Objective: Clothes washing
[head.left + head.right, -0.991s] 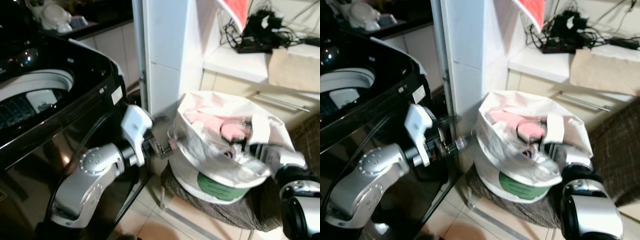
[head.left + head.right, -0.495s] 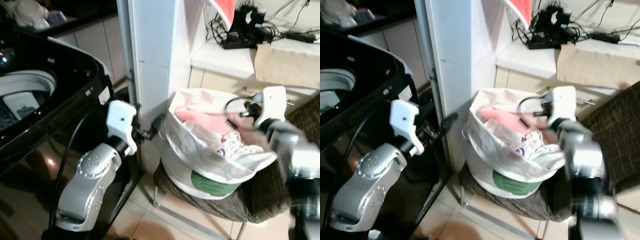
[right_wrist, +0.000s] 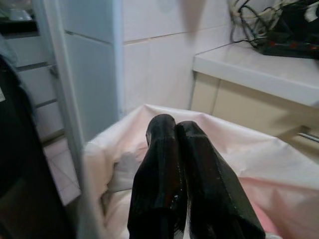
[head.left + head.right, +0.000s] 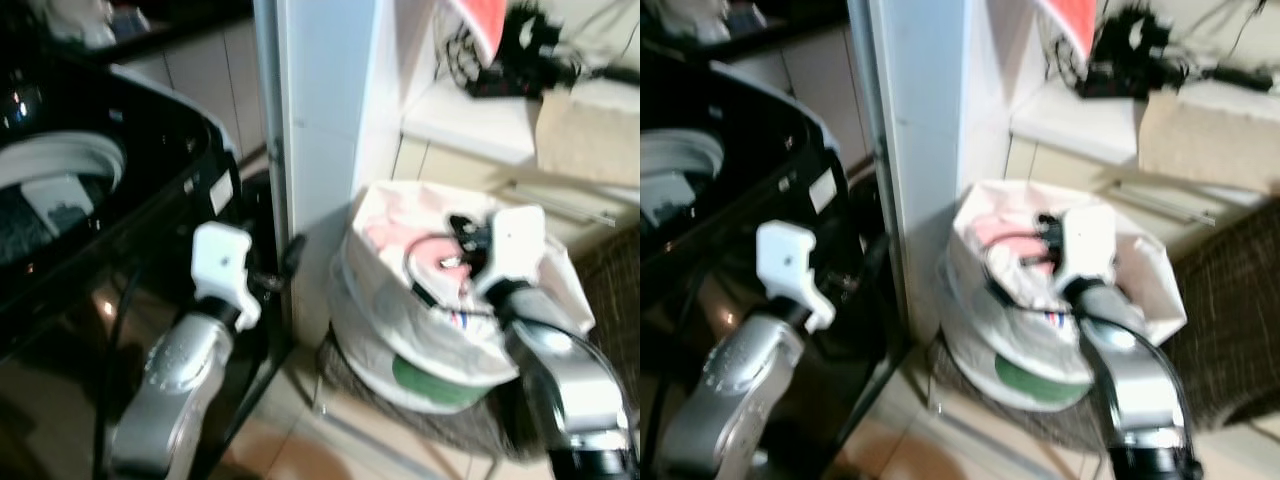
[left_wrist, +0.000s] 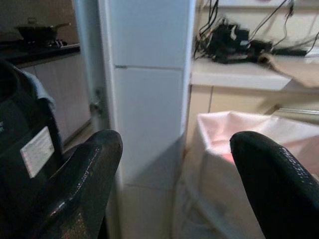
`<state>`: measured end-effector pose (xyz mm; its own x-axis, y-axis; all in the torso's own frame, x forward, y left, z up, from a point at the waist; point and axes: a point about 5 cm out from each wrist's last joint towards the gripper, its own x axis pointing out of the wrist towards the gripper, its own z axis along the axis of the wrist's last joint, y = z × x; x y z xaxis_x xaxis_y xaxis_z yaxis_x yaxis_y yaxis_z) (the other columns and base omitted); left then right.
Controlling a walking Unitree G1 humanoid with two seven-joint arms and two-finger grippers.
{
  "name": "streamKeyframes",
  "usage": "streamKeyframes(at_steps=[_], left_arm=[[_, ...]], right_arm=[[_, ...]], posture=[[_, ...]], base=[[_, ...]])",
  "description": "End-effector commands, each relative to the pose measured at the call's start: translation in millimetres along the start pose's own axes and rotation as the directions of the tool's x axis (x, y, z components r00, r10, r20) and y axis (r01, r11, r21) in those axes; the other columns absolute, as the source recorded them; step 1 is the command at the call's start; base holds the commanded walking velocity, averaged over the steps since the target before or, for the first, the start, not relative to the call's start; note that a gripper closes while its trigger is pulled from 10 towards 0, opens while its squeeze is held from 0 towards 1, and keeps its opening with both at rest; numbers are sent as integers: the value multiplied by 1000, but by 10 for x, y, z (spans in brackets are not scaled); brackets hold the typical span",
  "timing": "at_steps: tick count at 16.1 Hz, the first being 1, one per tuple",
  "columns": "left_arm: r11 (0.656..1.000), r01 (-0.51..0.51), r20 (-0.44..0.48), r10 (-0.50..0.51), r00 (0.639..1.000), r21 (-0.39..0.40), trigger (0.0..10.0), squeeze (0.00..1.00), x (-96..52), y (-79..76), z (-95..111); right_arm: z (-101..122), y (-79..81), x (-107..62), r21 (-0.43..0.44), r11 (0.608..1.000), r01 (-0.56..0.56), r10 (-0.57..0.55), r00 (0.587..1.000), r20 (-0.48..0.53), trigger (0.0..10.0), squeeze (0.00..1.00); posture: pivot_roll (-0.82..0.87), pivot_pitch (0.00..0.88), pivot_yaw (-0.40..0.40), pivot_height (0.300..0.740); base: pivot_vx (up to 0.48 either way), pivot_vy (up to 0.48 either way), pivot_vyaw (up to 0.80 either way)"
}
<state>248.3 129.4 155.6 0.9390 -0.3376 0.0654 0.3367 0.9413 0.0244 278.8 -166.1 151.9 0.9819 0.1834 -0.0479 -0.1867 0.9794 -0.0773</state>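
1. Laundry bag (image 4: 400, 300), white plastic with a pink lining, sits open-topped on a woven stool (image 4: 420, 425) right of centre, with pinkish clothes (image 4: 395, 235) bunched up inside. There's a green label (image 4: 435, 378) on its near side.
2. Right gripper (image 3: 175, 130) is up over the bag's open mouth. In its wrist view the two black fingers (image 3: 162, 174) are pressed flat together with nothing between them, so it's not pinching any fabric.
3. Left gripper (image 5: 172, 159) is spread wide, pointing at the white tiled pillar (image 4: 325, 110). One finger sits near the washer side, the other finger (image 5: 276, 184) on the bag side, and nothing's in between.
4. Washing machine (image 4: 110, 230), a black top-loader, takes up the left. Its lid is up and you can see the pale drum rim (image 4: 60, 160).
5. Far right, there's a white counter (image 4: 470, 115) with a tangle of black cables (image 4: 520, 50) on it, and a beige cloth (image 4: 590, 135) drooping off the edge.
6. Floor (image 4: 290, 450) is beige tile, kinda blurry in the head views.
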Motion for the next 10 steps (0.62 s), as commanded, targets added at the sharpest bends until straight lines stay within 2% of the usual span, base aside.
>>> streamKeyframes(at_steps=[1, 5, 8, 10], left_arm=[[1000, 2, 22, -2, 1000, 13, 10000, 0, 13, -9, 36], [1000, 8, 12, -8, 1000, 4, 10000, 0, 1, -16, 18], [1000, 7, 10, -7, 1000, 4, 10000, 0, 0, -24, 9], [1000, 0, -1, 0, 1000, -15, 10000, 0, -9, -24, -13]], right_arm=[[8, -41, -30, -18, 1000, 6, -7, 1000, -10, 10000, 0], [-71, -142, -18, -21, 996, 81, -83, 993, -85, 10000, 0], [-53, -140, -11, -27, 997, 75, -77, 994, -82, 10000, 0], [-58, -127, -16, -32, 997, 67, -70, 994, -90, 10000, 0]], posture=[[-4, 32, 7, 740], [-3, 32, -1, 740], [-4, 31, -3, 740], [-2, 30, -4, 740]], base=[[345, 0, 0], [343, 0, 0], [329, 0, 0], [0, 0, 0]])
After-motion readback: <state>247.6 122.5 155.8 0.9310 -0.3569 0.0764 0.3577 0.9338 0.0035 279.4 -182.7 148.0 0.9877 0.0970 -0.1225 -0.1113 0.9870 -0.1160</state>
